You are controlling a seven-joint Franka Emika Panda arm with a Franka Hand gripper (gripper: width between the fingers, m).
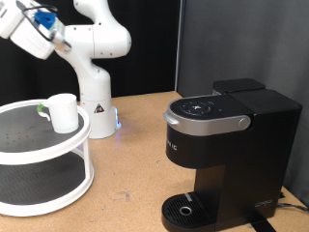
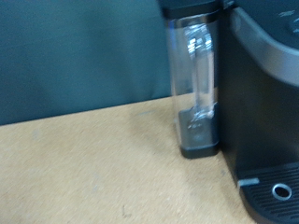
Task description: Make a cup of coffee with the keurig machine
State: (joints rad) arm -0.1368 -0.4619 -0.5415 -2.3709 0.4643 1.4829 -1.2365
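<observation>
the end effector (image 1: 19, 27) is raised at the exterior view's top left, above the white two-tier rack (image 1: 43, 188); i cannot tell whether it is open or closed. the cup (image 1: 64, 112) stands on the rack's top tier. the keurig machine (image 1: 227, 145) stands on the surface (image 1: 130, 169) at the right, lid down.

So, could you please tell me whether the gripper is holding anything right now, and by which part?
It cannot be told: the gripper sits mostly out of frame at the exterior view's top left. The cup stands untouched on the white rack, apart from the keurig machine.
</observation>
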